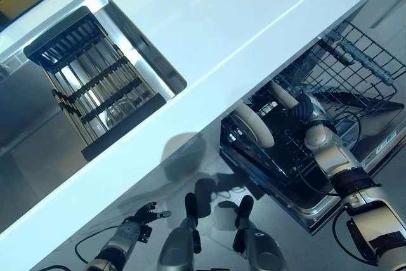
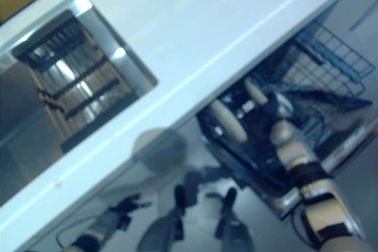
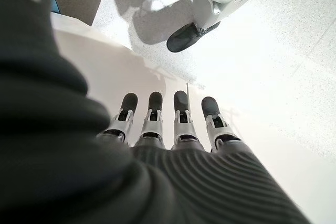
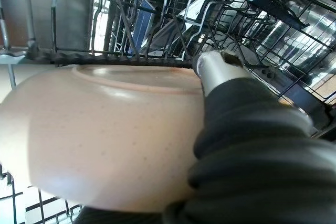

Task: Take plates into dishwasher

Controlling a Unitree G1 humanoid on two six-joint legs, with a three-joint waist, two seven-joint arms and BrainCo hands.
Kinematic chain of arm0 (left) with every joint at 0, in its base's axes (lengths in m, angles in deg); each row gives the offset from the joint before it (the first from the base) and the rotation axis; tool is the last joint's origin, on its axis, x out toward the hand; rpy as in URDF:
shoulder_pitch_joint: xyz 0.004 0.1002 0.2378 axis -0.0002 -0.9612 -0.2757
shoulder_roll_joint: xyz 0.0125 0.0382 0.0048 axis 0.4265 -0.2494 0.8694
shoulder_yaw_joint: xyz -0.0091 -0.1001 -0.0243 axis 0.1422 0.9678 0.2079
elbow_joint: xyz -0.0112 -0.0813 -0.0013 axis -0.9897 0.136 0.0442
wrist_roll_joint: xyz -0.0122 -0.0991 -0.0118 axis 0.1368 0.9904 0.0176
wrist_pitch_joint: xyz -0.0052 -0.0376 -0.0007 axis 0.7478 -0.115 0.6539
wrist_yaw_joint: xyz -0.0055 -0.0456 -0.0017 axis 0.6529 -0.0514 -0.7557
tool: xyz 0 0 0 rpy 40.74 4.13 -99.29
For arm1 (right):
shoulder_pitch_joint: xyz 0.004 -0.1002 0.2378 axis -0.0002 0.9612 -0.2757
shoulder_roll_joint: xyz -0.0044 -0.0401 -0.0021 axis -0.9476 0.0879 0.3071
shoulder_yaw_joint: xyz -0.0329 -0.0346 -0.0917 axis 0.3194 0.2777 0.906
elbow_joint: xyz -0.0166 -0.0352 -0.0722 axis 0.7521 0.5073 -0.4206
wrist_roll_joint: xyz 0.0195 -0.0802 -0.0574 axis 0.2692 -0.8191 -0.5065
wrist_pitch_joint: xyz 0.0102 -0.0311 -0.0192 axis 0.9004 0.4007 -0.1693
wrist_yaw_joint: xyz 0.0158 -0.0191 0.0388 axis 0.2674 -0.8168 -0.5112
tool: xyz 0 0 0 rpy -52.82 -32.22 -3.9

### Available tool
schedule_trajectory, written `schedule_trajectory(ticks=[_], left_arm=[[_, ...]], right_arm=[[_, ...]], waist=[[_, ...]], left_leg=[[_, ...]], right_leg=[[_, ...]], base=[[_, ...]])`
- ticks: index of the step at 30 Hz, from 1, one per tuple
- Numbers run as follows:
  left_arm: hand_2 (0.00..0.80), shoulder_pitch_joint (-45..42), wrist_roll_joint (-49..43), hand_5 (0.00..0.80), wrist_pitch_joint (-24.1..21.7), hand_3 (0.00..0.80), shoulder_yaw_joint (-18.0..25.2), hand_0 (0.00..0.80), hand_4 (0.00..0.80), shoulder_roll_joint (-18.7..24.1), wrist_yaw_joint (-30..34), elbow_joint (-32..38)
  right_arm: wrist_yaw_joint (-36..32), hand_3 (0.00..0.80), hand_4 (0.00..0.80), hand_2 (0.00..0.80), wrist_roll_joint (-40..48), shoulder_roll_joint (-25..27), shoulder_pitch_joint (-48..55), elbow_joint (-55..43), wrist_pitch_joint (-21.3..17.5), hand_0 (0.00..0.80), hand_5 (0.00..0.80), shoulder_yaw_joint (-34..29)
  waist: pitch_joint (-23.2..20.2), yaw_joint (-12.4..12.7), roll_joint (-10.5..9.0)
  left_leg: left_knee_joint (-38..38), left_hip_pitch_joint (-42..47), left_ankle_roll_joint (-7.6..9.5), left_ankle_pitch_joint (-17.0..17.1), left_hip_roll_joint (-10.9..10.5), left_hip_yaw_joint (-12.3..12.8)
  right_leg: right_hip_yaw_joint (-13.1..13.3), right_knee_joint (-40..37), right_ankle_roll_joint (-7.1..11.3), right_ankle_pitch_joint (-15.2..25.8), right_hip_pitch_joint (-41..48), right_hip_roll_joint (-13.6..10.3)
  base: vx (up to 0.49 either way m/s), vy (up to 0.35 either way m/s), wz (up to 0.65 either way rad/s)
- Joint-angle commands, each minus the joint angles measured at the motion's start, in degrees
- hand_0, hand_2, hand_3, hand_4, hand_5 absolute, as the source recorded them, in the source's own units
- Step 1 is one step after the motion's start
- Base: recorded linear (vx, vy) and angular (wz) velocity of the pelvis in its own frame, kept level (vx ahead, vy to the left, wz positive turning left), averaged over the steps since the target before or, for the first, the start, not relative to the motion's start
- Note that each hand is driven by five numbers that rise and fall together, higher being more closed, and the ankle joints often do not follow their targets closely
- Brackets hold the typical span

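The dishwasher stands open under the counter at the right. In its lower rack (image 1: 276,157) a beige plate (image 1: 252,125) stands on edge. Behind it a second beige plate (image 1: 281,94) is upright among the tines, and my right hand (image 1: 307,110) is on it. In the right wrist view this plate (image 4: 105,140) fills most of the picture, with the thumb (image 4: 214,70) pressed over its rim and the fingers hidden behind it. My left hand (image 1: 143,214) hangs low at the lower left, holding nothing, its fingers (image 3: 153,114) straight above the floor.
A wire upper rack (image 1: 358,68) juts out above the lower one at the far right. The white counter (image 1: 222,30) runs diagonally across the view. A steel sink (image 1: 158,71) holding a dark slatted drying rack (image 1: 95,84) lies at the upper left.
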Motion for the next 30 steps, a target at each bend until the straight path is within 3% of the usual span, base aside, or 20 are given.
schedule_trajectory(ticks=[1,17,30], left_arm=[[0.000,2.0,-0.5,0.000,0.6,0.000,-1.7,0.000,0.000,1.6,0.2,-0.1],[0.000,1.9,-0.4,0.000,1.0,0.000,-1.7,0.000,0.000,1.4,0.0,0.2],[0.000,2.6,-0.3,0.000,1.0,0.000,-2.1,0.000,0.000,1.5,0.1,-0.1]], right_arm=[[-0.3,0.800,0.800,0.800,0.0,-1.7,-4.0,4.4,0.8,0.800,0.800,3.8],[1.3,0.800,0.800,0.800,0.0,-2.1,-4.1,4.4,2.1,0.800,0.800,3.2],[0.7,0.800,0.800,0.800,1.5,-2.2,-5.0,7.8,6.8,0.800,0.800,3.1]], waist=[[0.2,1.7,-1.03],[0.3,1.8,-1.18],[0.5,1.9,-1.03]], left_leg=[[-0.1,-2.3,4.39,-6.0,-4.9,-0.3],[-0.1,-2.3,4.46,-6.0,-4.9,-0.3],[-0.1,-2.3,4.46,-6.0,-4.9,-0.3]], right_leg=[[1.7,7.4,2.00,-11.2,-1.0,-1.1],[1.7,7.5,2.18,-10.9,-1.3,-1.1],[1.9,7.7,2.15,-10.8,-1.6,-1.2]], base=[[0.000,0.000,0.00],[0.000,0.000,0.00],[0.000,0.000,0.00]])
